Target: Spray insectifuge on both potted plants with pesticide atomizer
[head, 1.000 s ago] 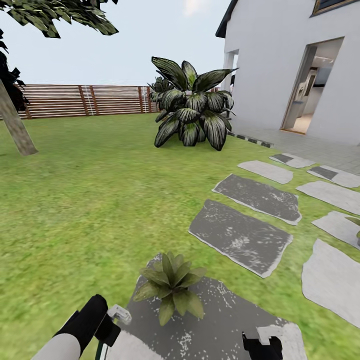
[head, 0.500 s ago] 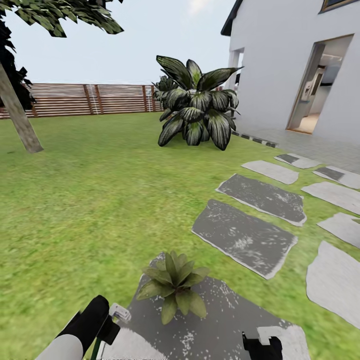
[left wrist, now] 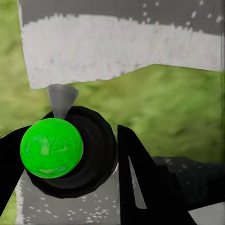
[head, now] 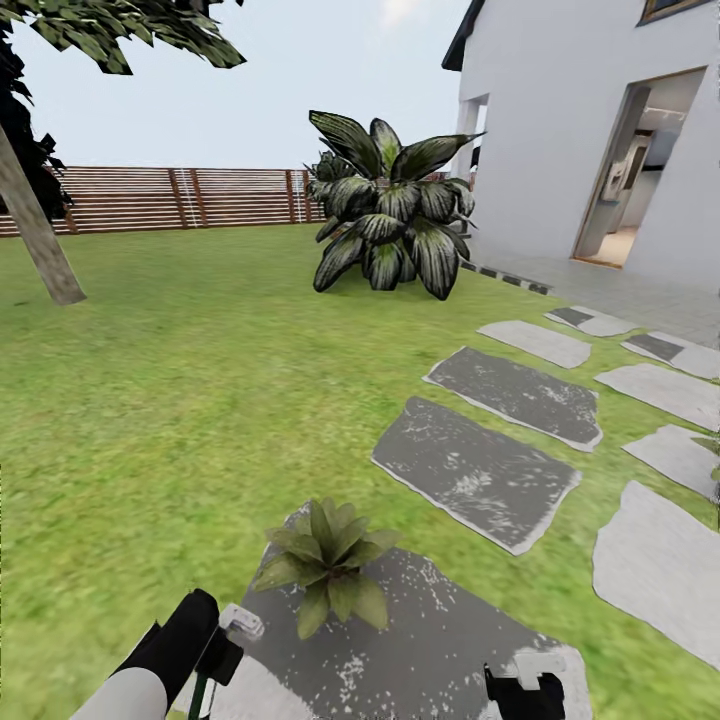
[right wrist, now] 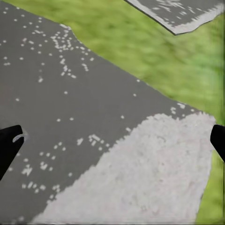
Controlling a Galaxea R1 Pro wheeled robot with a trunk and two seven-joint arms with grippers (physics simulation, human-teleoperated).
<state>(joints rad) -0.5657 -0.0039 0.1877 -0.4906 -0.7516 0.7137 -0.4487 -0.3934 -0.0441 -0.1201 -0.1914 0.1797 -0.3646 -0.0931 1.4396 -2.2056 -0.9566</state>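
The left hand (left wrist: 70,159) is closed around the sprayer (left wrist: 51,147), a rigid, probably light bottle best held at its neck. The potted plant (head: 325,565) sits on a stepping stone (head: 420,640) just ahead; the right hand (right wrist: 112,140) is wide open, empty.

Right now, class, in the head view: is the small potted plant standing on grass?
No, the potted plant stands on a dark grey stepping stone.

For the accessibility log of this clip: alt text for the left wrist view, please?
The left gripper is closed on the pesticide atomizer, seen end-on as a bright green ball in a black collar between the black fingers. Beyond it lie green lawn and a grey-and-white stepping stone.
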